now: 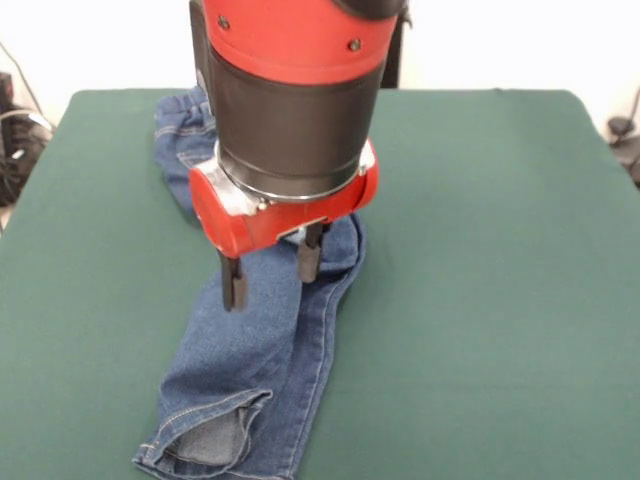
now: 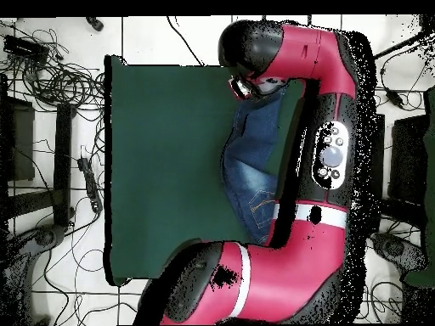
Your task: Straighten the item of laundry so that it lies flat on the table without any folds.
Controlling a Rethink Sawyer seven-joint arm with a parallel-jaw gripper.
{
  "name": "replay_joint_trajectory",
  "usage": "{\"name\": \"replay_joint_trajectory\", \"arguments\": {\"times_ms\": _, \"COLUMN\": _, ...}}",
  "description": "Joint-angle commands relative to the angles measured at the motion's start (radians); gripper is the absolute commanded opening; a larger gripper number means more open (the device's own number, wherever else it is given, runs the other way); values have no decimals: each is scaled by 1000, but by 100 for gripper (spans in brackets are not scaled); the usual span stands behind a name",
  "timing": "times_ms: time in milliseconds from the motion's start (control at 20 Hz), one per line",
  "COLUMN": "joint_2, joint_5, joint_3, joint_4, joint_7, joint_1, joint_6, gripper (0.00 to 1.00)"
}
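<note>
Front view: gripper (image 1: 272, 269) open, fingers spread above the jeans (image 1: 255, 370) (one cuff turned up) lying creased on the green surface (image 1: 480, 300).

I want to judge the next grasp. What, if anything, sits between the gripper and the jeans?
Nothing visible. In the front view the open gripper hangs right over the jeans, fingers apart, with only denim below. The table around them shows no other objects.
</note>
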Motion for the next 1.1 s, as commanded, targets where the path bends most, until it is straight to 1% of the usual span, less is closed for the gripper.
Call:
{"name": "replay_joint_trajectory", "arguments": {"times_ms": 50, "joint_2": -6, "joint_5": -40, "joint_3": -18, "joint_4": 191, "joint_7": -26, "joint_1": 44, "joint_6": 65, "gripper": 100}}
{"name": "replay_joint_trajectory", "arguments": {"times_ms": 150, "joint_2": -17, "joint_5": -35, "joint_3": -18, "joint_4": 220, "joint_7": -41, "joint_1": 38, "joint_6": 25, "gripper": 100}}
{"name": "replay_joint_trajectory", "arguments": {"times_ms": 400, "joint_2": -58, "joint_5": -10, "joint_3": -7, "joint_4": 329, "joint_7": -18, "joint_1": 18, "joint_6": -101, "gripper": 100}}
{"name": "replay_joint_trajectory", "arguments": {"times_ms": 550, "joint_2": -91, "joint_5": -2, "joint_3": -1, "joint_4": 417, "joint_7": -13, "joint_1": 2, "joint_6": -187, "gripper": 100}}
{"name": "replay_joint_trajectory", "arguments": {"times_ms": 800, "joint_2": -130, "joint_5": -1, "joint_3": 7, "joint_4": 525, "joint_7": 2, "joint_1": -22, "joint_6": -290, "gripper": 100}}
{"name": "replay_joint_trajectory", "arguments": {"times_ms": 950, "joint_2": -164, "joint_5": -7, "joint_3": 10, "joint_4": 621, "joint_7": -3, "joint_1": -44, "joint_6": -376, "gripper": 100}}
{"name": "replay_joint_trajectory", "arguments": {"times_ms": 1100, "joint_2": -182, "joint_5": -7, "joint_3": 12, "joint_4": 685, "joint_7": 13, "joint_1": -65, "joint_6": -440, "gripper": 100}}
